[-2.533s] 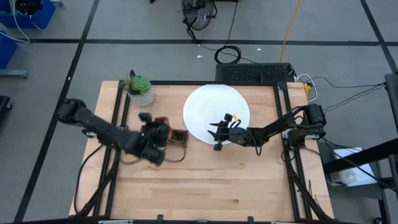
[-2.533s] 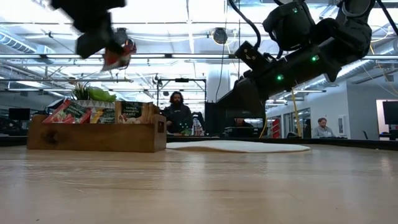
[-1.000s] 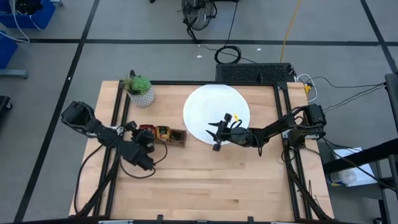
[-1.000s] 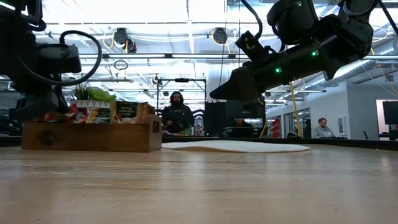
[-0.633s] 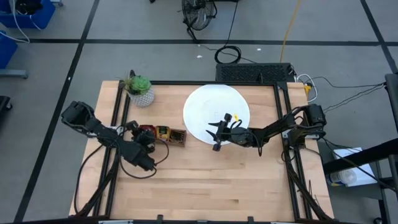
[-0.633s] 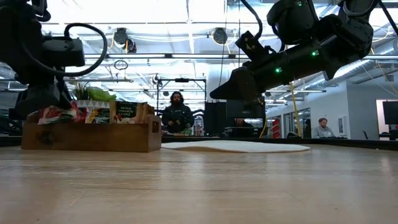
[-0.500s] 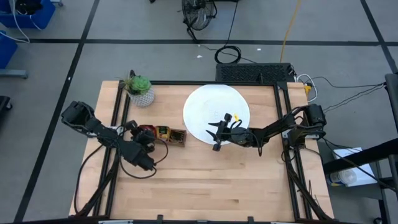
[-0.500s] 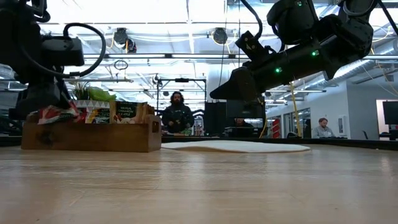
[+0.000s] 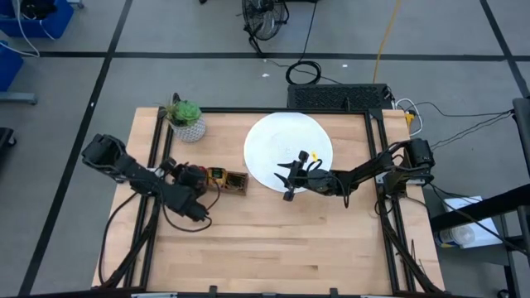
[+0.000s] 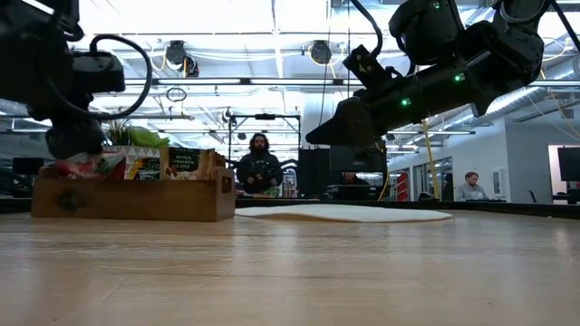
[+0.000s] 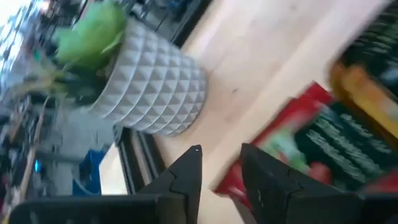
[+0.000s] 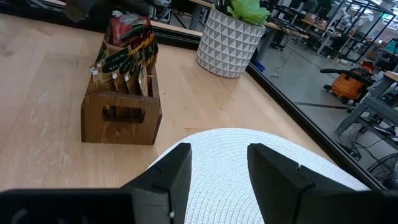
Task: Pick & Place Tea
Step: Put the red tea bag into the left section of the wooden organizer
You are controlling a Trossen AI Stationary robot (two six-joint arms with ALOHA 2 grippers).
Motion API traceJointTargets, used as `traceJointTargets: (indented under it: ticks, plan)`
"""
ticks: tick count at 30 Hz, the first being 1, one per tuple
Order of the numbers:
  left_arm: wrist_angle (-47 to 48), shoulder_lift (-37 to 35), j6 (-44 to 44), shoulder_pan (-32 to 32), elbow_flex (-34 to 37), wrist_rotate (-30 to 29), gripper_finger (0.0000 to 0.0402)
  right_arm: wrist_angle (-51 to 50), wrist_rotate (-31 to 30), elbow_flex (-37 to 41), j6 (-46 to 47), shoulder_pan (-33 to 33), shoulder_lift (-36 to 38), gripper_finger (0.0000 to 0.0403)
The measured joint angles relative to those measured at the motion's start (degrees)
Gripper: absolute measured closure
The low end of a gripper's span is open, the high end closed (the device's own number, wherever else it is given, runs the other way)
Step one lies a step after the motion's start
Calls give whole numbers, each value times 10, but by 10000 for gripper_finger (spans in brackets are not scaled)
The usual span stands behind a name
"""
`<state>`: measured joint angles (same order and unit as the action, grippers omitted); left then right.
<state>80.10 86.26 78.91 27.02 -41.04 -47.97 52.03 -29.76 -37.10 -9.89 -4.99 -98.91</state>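
High view: a wooden table (image 9: 273, 248) fills the centre, bearing a round white mat (image 9: 273, 141) toward 12 o'clock. At about 10 o'clock stands a green plant in a white patterned pot (image 9: 186, 120). A long wooden tray (image 9: 222, 179) lies at 9 o'clock of the mat, just apart from its rim, with red and yellow tea packets (image 12: 124, 46) standing upright in its compartments. The left gripper (image 11: 217, 165) hangs at the tray's end farthest from the mat, fingers slightly parted with nothing between them; a red packet (image 11: 292, 143) lies just beyond the tips, near the pot. The right gripper (image 9: 287, 175) hovers over the mat's 6 o'clock edge, fingers moderately parted and holding nothing. Low view: a person (image 10: 258, 167) stands in the room beyond the table.
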Motion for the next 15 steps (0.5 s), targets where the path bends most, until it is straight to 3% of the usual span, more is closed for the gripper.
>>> traceJointTargets:
  ticks: [5, 11, 15]
  plan:
    - [6, 0, 58, -26, 0, 16, 302, 0, 0, 0, 0, 0, 0, 261]
    - [6, 0, 43, -48, 0, 63, 311, 0, 0, 0, 0, 0, 0, 261]
    - [7, 0, 62, -49, 0, 63, 311, 0, 0, 0, 0, 0, 0, 261]
